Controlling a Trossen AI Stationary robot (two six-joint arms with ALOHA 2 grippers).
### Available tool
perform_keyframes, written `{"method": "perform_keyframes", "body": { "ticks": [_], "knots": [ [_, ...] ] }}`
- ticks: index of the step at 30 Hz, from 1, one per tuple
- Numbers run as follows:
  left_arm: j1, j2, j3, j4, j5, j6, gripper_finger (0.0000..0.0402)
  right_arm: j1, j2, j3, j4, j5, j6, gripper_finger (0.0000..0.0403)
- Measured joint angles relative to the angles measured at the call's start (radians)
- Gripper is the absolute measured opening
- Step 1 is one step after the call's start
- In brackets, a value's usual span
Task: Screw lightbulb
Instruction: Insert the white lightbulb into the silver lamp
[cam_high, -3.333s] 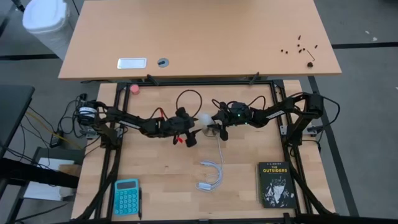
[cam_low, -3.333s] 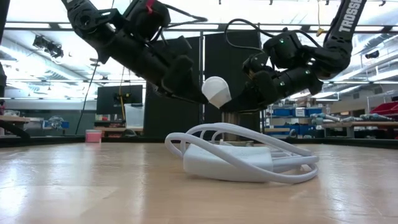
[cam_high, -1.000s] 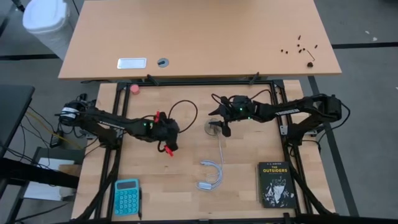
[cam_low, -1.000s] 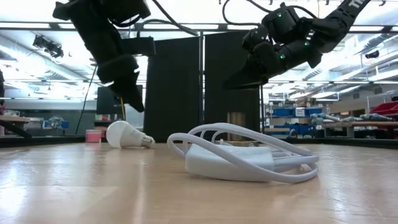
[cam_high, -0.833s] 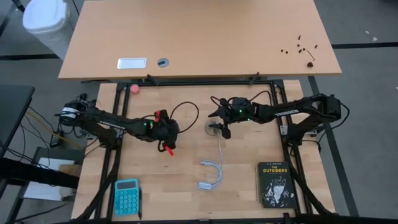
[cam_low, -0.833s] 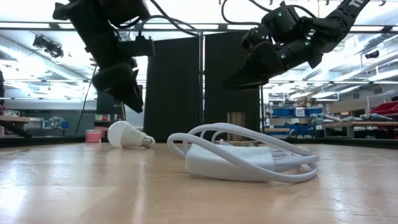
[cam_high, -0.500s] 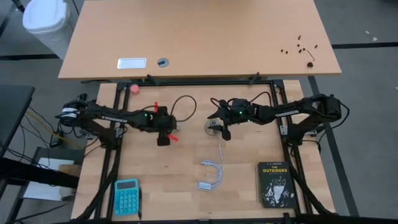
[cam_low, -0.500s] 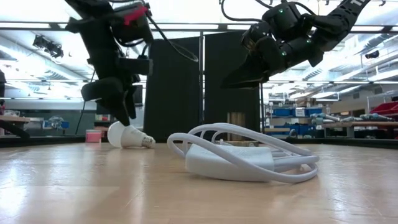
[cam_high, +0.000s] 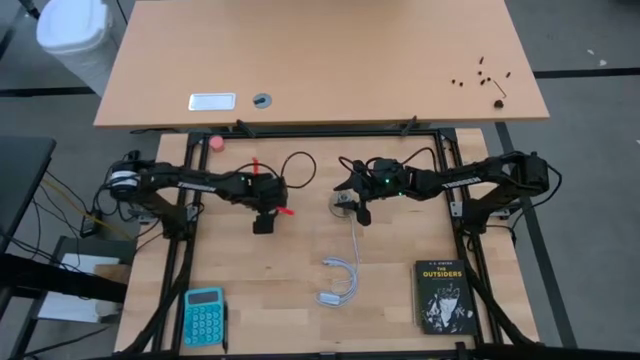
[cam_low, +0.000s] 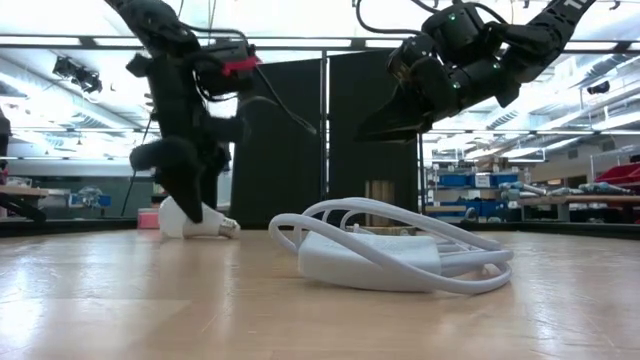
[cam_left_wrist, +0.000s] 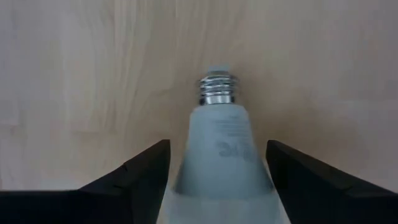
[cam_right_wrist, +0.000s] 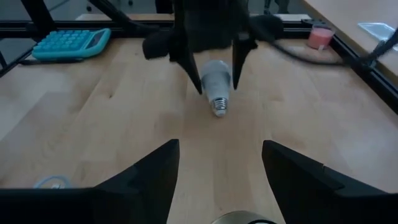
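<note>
The white lightbulb (cam_left_wrist: 219, 152) lies on its side on the wooden table, its silver screw base (cam_left_wrist: 217, 92) pointing toward the table's right. My left gripper (cam_low: 193, 200) hangs over it, pointing steeply down and open. One finger stands on each side of the globe (cam_right_wrist: 213, 73), with only a narrow gap showing. From above, the gripper hides the bulb. My right gripper (cam_right_wrist: 221, 186) is open and hovers just above the round metal socket (cam_high: 345, 205), holding nothing.
The socket's white cord (cam_high: 340, 280) lies coiled toward the near side of the table. A black book (cam_high: 443, 295) sits at the near right, a blue calculator (cam_high: 204, 315) at the near left and a small pink object (cam_high: 216, 143) at the far left.
My left gripper has swung over the lying lightbulb and come down, rolling about its wrist, so that its fingers now straddle the globe. My right gripper has stayed above the socket.
</note>
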Motion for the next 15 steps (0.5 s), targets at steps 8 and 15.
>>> {"method": "perform_keyframes", "body": {
  "ticks": [8, 15],
  "knots": [
    [-0.006, 0.049, 0.020, -0.086, -0.042, 0.019, 0.0311, 0.000, 0.000, 0.000, 0.000, 0.000, -0.001, 0.0240],
    [-0.006, 0.049, 0.067, -0.169, -0.098, 0.027, 0.0290, -0.001, 0.000, -0.001, 0.007, 0.000, -0.005, 0.0240]
  ]
}}
